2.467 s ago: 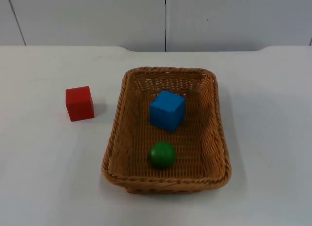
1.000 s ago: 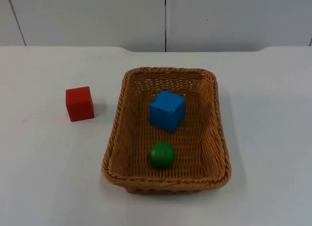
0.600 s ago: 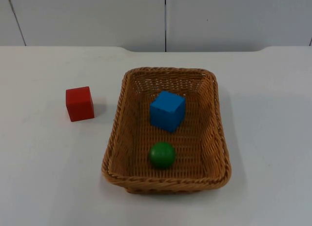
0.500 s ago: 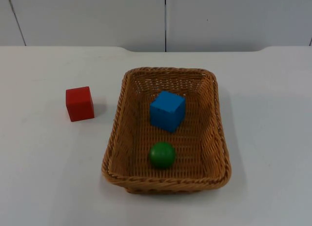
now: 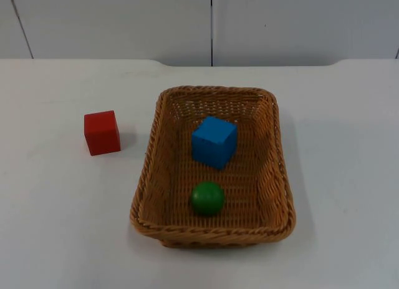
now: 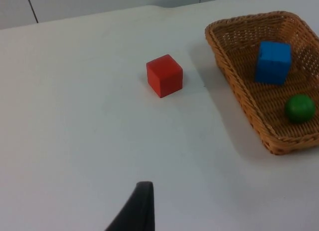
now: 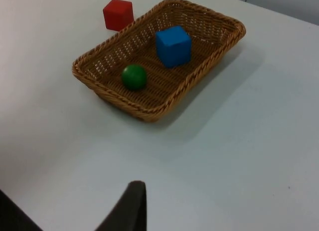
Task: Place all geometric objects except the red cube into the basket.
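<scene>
Left gripper (image 6: 142,203): one black fingertip is visible above bare table, touching nothing; whether the fingers are spread or pressed together cannot be told. The arm waits well back from the objects. Right gripper (image 7: 133,201): two black fingertips, spread apart, over bare table, holding nothing; this arm also waits.

No brand, label or writing is readable on any item.

Basket (image 5: 279,170): brown woven wicker, rectangular with rounded corners and a braided rim, standing on the white table (image 5: 56,226). Inside it, a blue cube (image 5: 214,141) sits toward the far end, smooth with matte faces. A green ball (image 5: 207,198), smooth and slightly glossy, lies near the front wall, apart from the blue cube.

Red cube (image 5: 102,132): smooth, matte, on the table outside the basket, near its left wall but not touching.
</scene>
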### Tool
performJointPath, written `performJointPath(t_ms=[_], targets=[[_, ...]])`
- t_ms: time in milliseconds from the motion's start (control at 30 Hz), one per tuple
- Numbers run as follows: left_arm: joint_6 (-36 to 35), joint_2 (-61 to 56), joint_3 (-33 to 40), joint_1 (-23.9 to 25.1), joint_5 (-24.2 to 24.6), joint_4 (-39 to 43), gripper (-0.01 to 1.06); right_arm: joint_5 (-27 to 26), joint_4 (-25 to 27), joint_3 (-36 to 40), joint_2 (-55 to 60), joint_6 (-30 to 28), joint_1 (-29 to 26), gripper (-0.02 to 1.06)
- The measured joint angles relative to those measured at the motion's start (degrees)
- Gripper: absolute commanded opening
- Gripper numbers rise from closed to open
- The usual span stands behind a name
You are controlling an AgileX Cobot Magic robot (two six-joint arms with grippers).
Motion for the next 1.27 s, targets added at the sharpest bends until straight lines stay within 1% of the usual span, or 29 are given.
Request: performJointPath(t_ms=[133,233,267,433,467,600,667,767,933,967,1000,1033,1167,1200,1267], targets=[[-0.10,0.00,0.00,0.00,0.00,0.15,1.05,0.00,0.00,0.00,0.00,0.00,-0.14,1.05],[-0.10,0.00,0.00,0.00,0.00,0.15,1.05,0.00,0.35,0.00,0.00,0.00,-4.77,1.05],[-0.10,0.00,0.00,0.00,0.00,0.15,1.05,0.00,0.35,0.00,0.00,0.00,-4.77,1.05],[-0.12,0.00,0.00,0.00,0.00,0.15,1.05,0.00,0.45,0.00,0.00,0.00,-16.95,1.05],[-0.12,0.00,0.00,0.00,0.00,0.15,1.05,0.00,0.45,0.00,0.00,0.00,-16.95,1.05],[-0.22,0.00,0.00,0.00,0.00,0.15,1.05,0.00,0.45,0.00,0.00,0.00,-25.95,1.05],[-0.25,0.00,0.00,0.00,0.00,0.15,1.05,0.00,0.45,0.00,0.00,0.00,-28.90,1.05],[-0.25,0.00,0.00,0.00,0.00,0.15,1.05,0.00,0.45,0.00,0.00,0.00,-30.48,1.05],[-0.25,0.00,0.00,0.78,0.00,0.15,1.05,0.00,0.45,0.00,0.00,0.00,-30.64,1.05],[-0.25,0.00,0.00,1.46,0.00,0.21,1.05,0.00,0.45,0.00,0.00,0.00,-30.64,1.05],[-0.25,0.00,0.00,3.16,0.00,0.21,1.05,0.00,0.45,0.00,0.00,0.00,-30.64,1.05],[-0.25,0.00,0.00,3.16,0.00,0.21,1.05,0.00,0.45,0.00,0.00,0.00,-30.64,1.05],[-0.25,0.00,0.00,9.05,0.00,0.21,1.05,0.00,0.49,0.00,0.00,0.00,-30.64,1.05],[-0.25,0.00,0.00,9.05,0.00,0.21,1.05,0.00,0.49,0.00,0.00,0.00,-30.64,1.05],[-0.25,0.00,0.00,11.83,0.00,0.21,1.05,0.00,0.49,0.00,0.00,0.00,-30.64,1.05]])
